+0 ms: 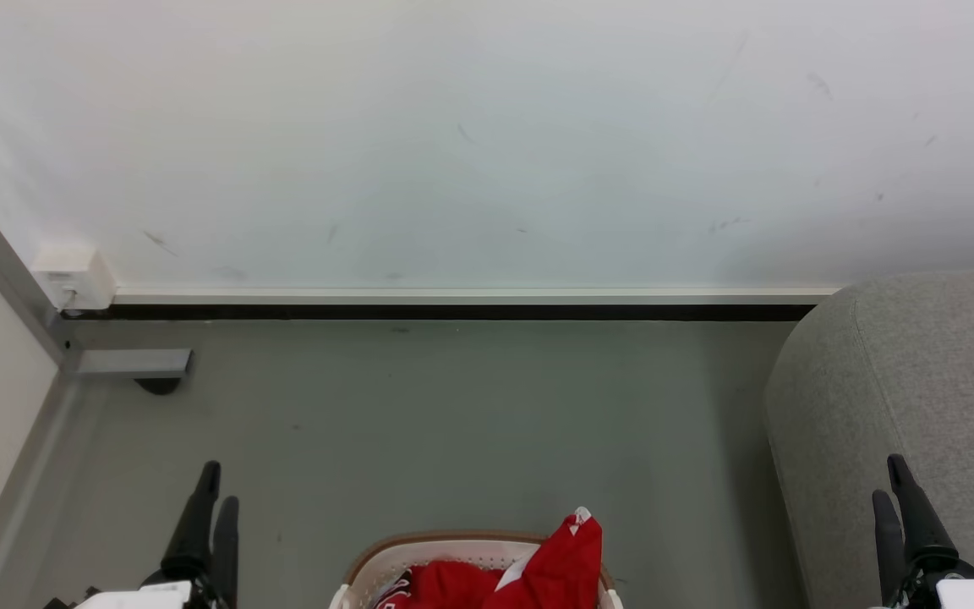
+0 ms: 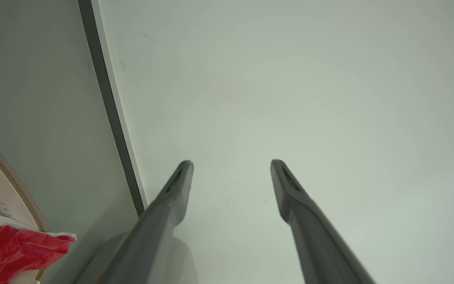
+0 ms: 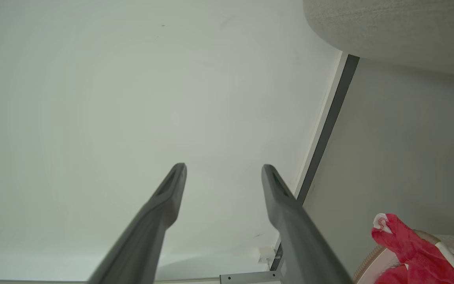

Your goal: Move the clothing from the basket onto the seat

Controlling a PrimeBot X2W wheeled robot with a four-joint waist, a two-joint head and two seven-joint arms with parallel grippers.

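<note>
The white basket with its brown rim sits on the floor at the bottom centre of the head view, holding red clothing with white trim; one fold sticks up over the right rim. The grey seat stands at the right. My left gripper is open at the lower left, left of the basket, nothing between its fingers. My right gripper is open at the lower right, in front of the seat. In the left wrist view the clothing and basket lie at the lower left of the gripper.
A white wall with a dark baseboard runs across behind the grey floor. A metal frame leg and a white wall box sit at the left. In the right wrist view the seat is at the upper right.
</note>
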